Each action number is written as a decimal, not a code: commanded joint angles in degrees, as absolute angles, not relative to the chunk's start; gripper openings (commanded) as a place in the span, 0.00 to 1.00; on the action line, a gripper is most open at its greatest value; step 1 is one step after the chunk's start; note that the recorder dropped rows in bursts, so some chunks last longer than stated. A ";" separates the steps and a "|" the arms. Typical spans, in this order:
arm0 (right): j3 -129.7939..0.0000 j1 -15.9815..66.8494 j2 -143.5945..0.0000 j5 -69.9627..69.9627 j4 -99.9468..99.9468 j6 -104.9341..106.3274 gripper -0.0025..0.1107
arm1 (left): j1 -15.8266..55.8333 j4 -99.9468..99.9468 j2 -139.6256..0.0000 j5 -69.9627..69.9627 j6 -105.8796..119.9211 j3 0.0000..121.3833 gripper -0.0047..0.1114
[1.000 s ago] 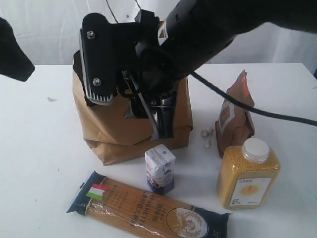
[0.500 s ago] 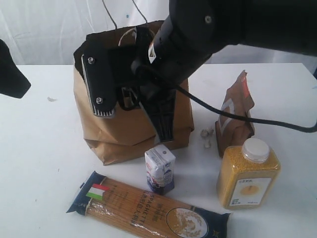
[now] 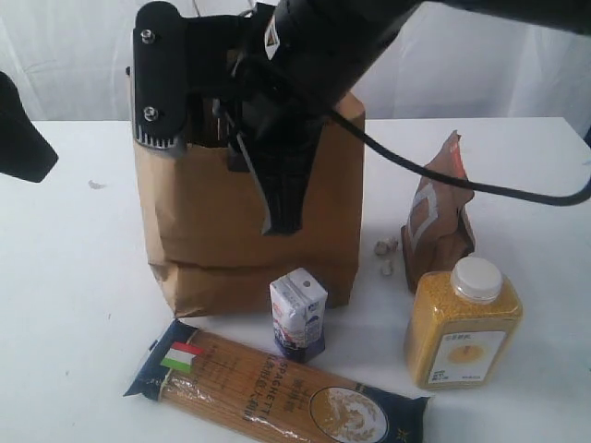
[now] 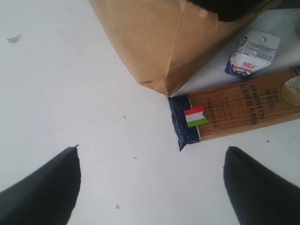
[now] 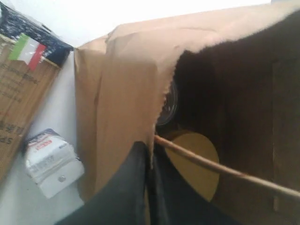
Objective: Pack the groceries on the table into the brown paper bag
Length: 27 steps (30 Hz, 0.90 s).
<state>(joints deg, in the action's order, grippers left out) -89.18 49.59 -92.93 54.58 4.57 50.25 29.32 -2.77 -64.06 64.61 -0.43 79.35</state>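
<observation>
Right pincer: black, pressed together on the upper front wall of the tall kraft-brown paper bag; the paper sits between its two fingers.
Brown paper bag: upright on the large plain white table, mouth open, held at its rim by the right pincer.
Inside the bag: past the tips of the right pincer lies a round olive-gold lid of a jar, deep down; a twisted paper handle crosses over it.
Left pincer: spread wide, holding nothing, above bare table.
Long spaghetti packet: flat, ahead of the left pincer, its dark blue end at the bag's bottom corner.
Small white-purple carton: upright, below the right pincer, just in front of the bag.
Yellow-grain bottle with white cap: well apart from the right pincer, to its side.
Brown pouch: upright just behind this bottle.
</observation>
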 commanded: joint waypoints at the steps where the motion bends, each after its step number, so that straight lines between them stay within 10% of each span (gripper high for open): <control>1: -89.85 50.22 -93.58 55.99 4.82 48.82 0.02 | 29.34 -2.38 -63.29 65.85 -1.53 79.21 0.75; 12: -93.87 50.31 -93.80 59.74 2.28 46.23 0.06 | 29.34 -2.23 -63.29 64.63 -1.53 76.51 0.75; 17: -93.87 50.31 -93.55 62.22 2.13 42.96 0.63 | 29.34 -2.23 -63.29 62.95 -1.53 76.51 0.75; 27: -93.87 50.31 -88.29 59.48 -1.90 41.23 0.61 | 29.34 -1.85 -63.29 62.71 -1.74 76.51 0.75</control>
